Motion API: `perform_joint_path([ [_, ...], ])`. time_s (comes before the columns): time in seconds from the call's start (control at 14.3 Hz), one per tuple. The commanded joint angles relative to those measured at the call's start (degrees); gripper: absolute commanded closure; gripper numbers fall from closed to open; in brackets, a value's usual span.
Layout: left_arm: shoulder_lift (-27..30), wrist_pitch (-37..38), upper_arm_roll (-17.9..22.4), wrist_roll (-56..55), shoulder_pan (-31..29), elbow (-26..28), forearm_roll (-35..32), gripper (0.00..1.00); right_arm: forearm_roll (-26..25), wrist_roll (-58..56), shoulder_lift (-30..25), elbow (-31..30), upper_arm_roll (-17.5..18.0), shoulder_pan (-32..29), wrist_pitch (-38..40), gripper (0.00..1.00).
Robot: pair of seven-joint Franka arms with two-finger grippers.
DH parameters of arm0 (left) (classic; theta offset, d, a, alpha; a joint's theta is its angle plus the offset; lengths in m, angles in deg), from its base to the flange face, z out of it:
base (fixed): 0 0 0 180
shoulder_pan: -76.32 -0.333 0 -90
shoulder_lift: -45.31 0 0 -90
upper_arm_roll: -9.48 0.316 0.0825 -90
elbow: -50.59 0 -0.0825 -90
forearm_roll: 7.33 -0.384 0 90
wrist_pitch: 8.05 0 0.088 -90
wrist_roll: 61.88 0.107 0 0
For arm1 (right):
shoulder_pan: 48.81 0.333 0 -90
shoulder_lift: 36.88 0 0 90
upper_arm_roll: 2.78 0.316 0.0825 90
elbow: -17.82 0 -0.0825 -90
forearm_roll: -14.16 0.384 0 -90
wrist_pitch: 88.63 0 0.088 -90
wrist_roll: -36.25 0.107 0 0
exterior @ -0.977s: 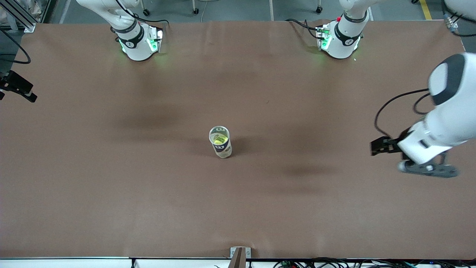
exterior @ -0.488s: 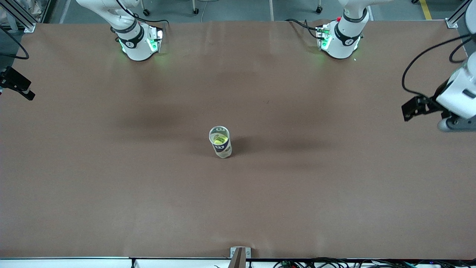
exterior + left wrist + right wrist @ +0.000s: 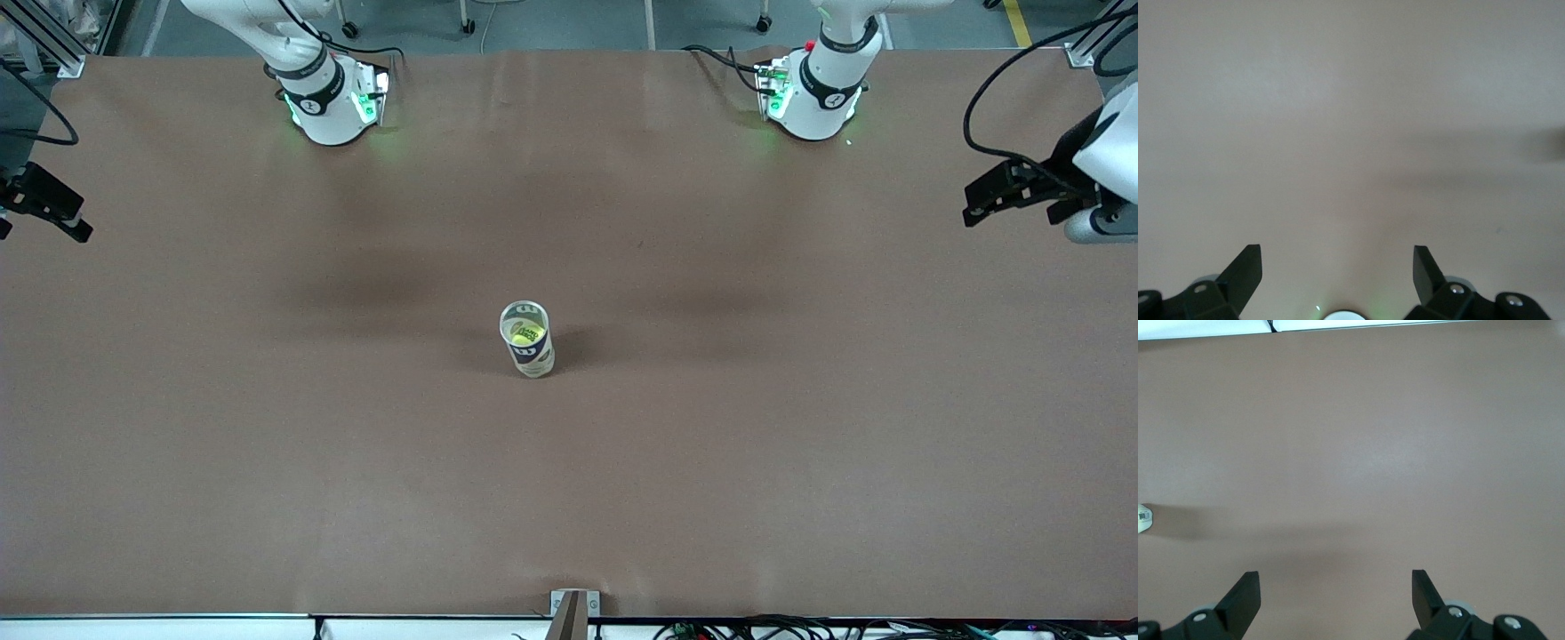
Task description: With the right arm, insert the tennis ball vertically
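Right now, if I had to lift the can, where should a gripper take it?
Probably around the can's wall below the open rim, coming in level from the side. It stands upright with the ball inside, so a grip from above would meet the mouth.

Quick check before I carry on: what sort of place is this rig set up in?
Most likely a robotics lab or test cell. Two arm bases are bolted along a table under plain brown covering, with cables at its edge and a lone tennis ball can standing mid-table.

The can (image 3: 1143, 518) is cut off by the right wrist view's edge.
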Motion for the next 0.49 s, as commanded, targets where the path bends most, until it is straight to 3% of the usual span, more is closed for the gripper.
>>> perform_joint_path([
  [0.0, 6.78, -0.99, 1.01, 0.51, 1.09, 7.33, 1.14, 0.00, -0.60, -0.31, 0.39, 0.96, 2.98, -3.37, 0.57, 0.00],
  [0.14, 7.14, -0.99, 0.75, 0.51, 1.00, 7.43, 1.05, 0.00, -0.69, 0.13, 0.39, 1.14, 4.93, -4.97, 0.57, 0.00],
  [0.42, 6.35, -1.69, 0.66, 0.77, 1.09, 7.08, 0.35, 0.00, -0.60, 0.39, 0.39, 1.05, 4.59, -4.62, 0.74, 0.00],
])
